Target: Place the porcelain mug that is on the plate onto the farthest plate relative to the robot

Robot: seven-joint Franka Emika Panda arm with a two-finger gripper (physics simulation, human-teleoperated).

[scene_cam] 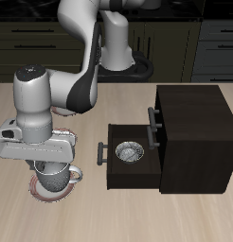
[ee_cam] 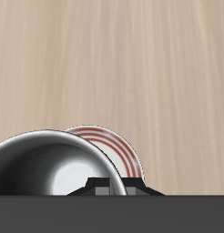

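Observation:
The porcelain mug (scene_cam: 54,178) is pale grey and glossy, with its loop handle pointing towards the drawer. It stands upright on, or just above, a small white plate with a pinkish-red rim (scene_cam: 37,192) near the table's front edge. I cannot tell whether mug and plate touch. My gripper (scene_cam: 52,164) is directly over the mug and shut on its rim. In the wrist view the mug (ee_cam: 50,168) fills the near field, the plate's red rim (ee_cam: 118,150) shows behind it, and my gripper (ee_cam: 109,188) is at the mug's rim. Another red-rimmed plate is in view behind the mug, partly hidden by my arm.
A dark cabinet (scene_cam: 192,132) stands beside the mug's spot, its drawer (scene_cam: 123,175) pulled open towards the mug. A small round bowl-like dish (scene_cam: 129,151) lies in the drawer. Wooden tabletop (ee_cam: 114,64) lies beyond the plate.

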